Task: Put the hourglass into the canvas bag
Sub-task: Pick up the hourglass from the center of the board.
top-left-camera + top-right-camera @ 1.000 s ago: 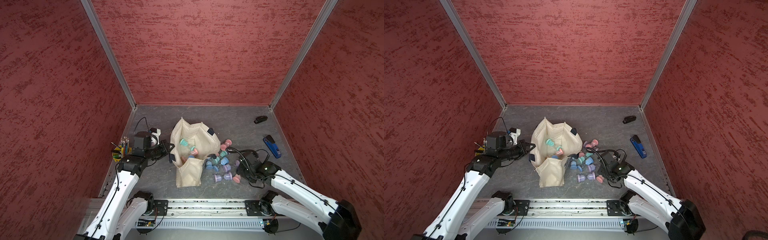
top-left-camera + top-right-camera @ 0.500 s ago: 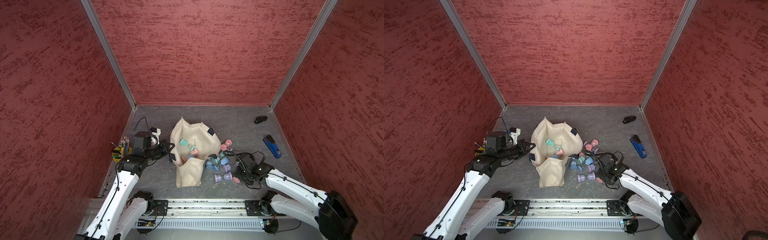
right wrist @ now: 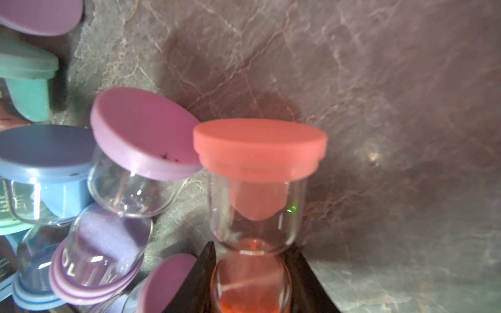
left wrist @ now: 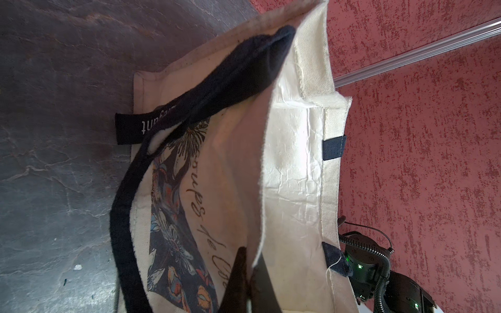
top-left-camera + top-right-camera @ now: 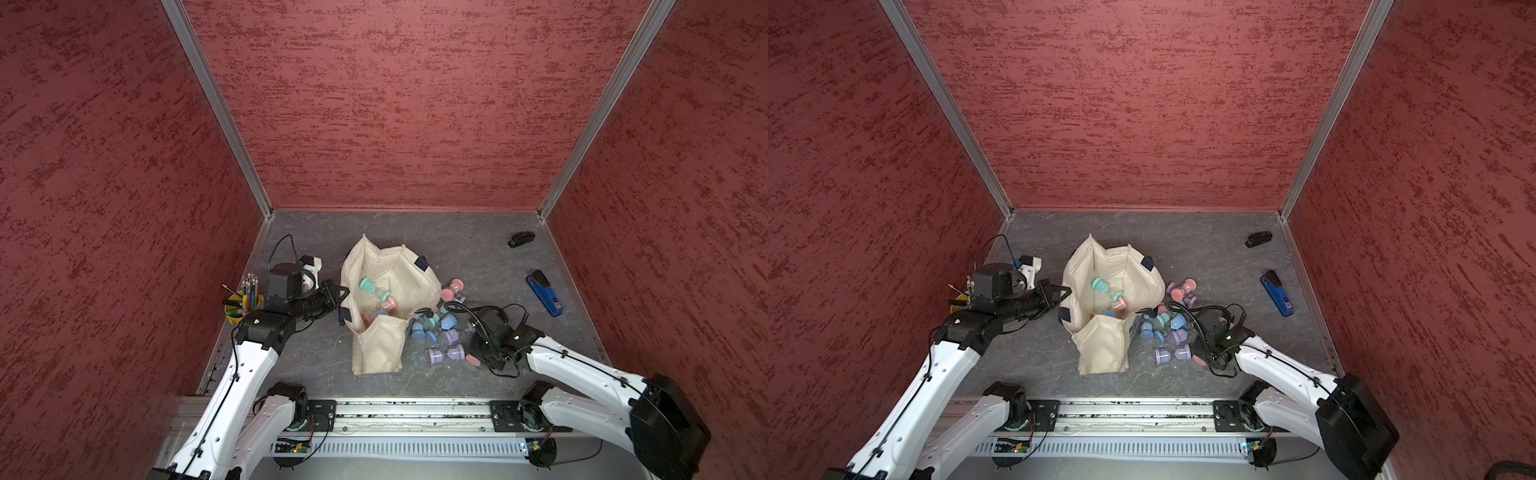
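Observation:
The cream canvas bag (image 5: 415, 282) (image 5: 1100, 345) stands open mid-floor, with several hourglasses lying inside, among them a teal one and a pink one. My left gripper (image 5: 338, 291) (image 4: 250, 254) is shut on the bag's left rim, with the fabric edge (image 4: 261, 189) pinched between its dark fingers. To the right of the bag lies a pile of several pastel hourglasses (image 5: 440, 332) (image 5: 1167, 328). At the pile's near right edge my right gripper (image 5: 473, 357) (image 3: 252, 245) is shut on a coral-pink hourglass (image 3: 257, 151) around its waist. Only its pink cap (image 5: 1202, 360) shows in the top views.
A blue stapler (image 5: 543, 293) lies at the right and a small black stapler (image 5: 520, 240) at the back right. A yellow pencil cup (image 5: 243, 301) stands by the left wall behind my left arm. Purple and blue hourglasses (image 3: 141, 135) crowd close to the held one.
My right gripper moved left and down to the pile's edge and closed on the coral-pink hourglass. The left arm and the bag stayed still.

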Available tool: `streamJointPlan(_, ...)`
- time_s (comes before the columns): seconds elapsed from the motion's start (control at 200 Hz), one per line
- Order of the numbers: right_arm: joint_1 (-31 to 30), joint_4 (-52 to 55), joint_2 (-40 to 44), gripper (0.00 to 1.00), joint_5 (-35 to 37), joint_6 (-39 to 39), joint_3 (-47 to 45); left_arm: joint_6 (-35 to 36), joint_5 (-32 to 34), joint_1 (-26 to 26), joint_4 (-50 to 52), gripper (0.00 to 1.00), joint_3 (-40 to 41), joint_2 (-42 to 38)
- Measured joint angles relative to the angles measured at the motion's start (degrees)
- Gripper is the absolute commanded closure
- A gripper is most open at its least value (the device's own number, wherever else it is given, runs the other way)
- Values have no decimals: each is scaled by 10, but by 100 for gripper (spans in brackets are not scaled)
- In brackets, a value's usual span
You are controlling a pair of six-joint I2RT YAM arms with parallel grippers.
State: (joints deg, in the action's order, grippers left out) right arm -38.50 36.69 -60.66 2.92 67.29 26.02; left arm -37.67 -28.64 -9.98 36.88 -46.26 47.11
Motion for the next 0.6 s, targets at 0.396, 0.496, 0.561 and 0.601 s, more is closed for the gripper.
streamJointPlan(0.396, 0, 116, 48, 93, 98, 0, 116, 0, 0, 0, -8, 99, 6, -7)
streamJointPlan(0.496, 0, 140, 49, 94, 137, -6, 190, 0, 0, 0, -8, 98, 5, -7)
streamJointPlan(0.561, 0, 153, 43, 96, 163, -15, 244, 0, 0, 0, -8, 98, 6, -8)
streamJointPlan(0.601, 0, 155, 38, 97, 175, -24, 275, 0, 0, 0, -8, 98, 5, -9)
